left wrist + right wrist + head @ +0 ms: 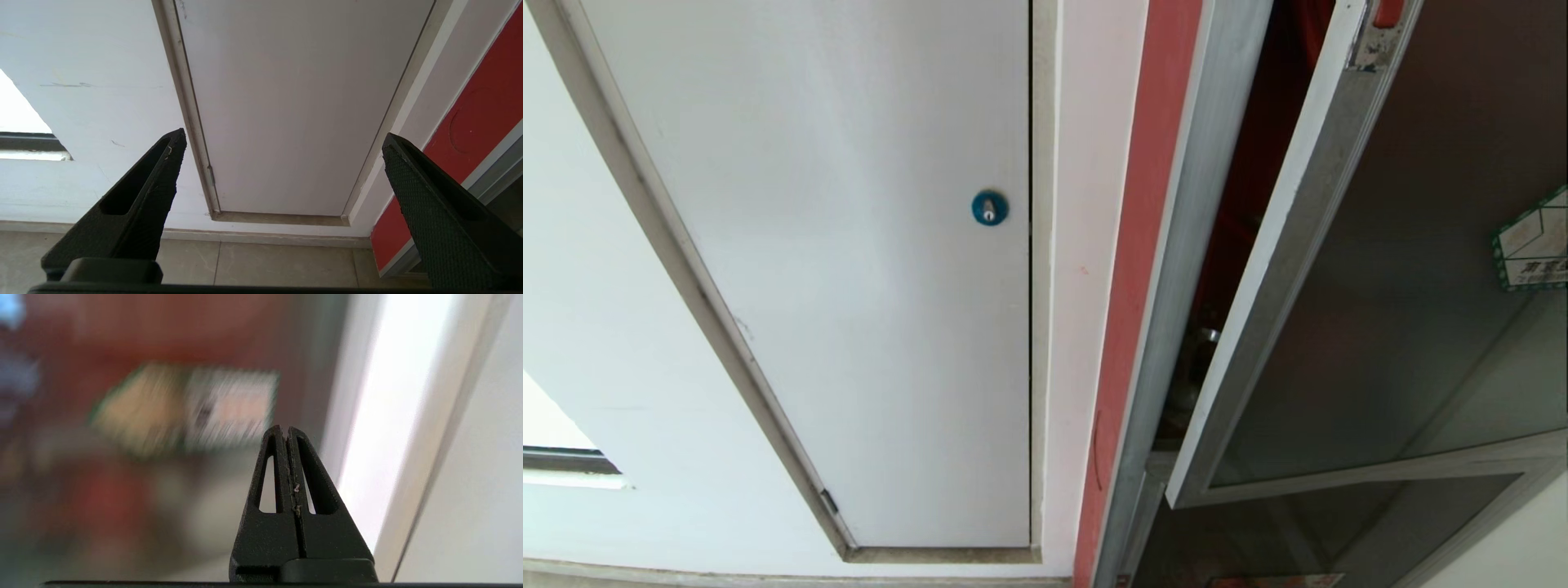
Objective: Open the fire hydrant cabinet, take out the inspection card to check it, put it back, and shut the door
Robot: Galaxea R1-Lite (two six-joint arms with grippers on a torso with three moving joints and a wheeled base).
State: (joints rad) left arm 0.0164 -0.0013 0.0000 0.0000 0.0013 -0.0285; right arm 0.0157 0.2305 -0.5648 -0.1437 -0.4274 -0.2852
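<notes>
Door point(1405, 327) of the fire hydrant cabinet point(1201, 245) stands ajar in the head view: one dark glass panel in a silver frame, swung out from the cabinet's silver jamb, w/ a narrow gap showing the red-lined interior. One small red latch point(1387, 11) sits at the top of the door frame, one green-edged hexagonal sticker point(1534, 241) on the glass near the picture's right edge. Below it, a 2nd, shorter dark glass panel point(1323, 531). Left of the cabinet: one red strip point(1131, 286), then one plain white panel point(849, 269) w/ one blue round lock point(989, 207). No arm in the head view.

Right gripper point(284, 430): 2 fingers pressed tight together, nothing btwn them. Behind it a blurred green-edged patch, probably the sticker point(188, 410), on dark reddish glass; pale frame beside it.

Left gripper point(284, 141): 2 fingers spread wide, empty, facing the white panel's lower part point(294, 102), tiled floor point(265, 265) under it.

Inspection card: not seen in any view.
</notes>
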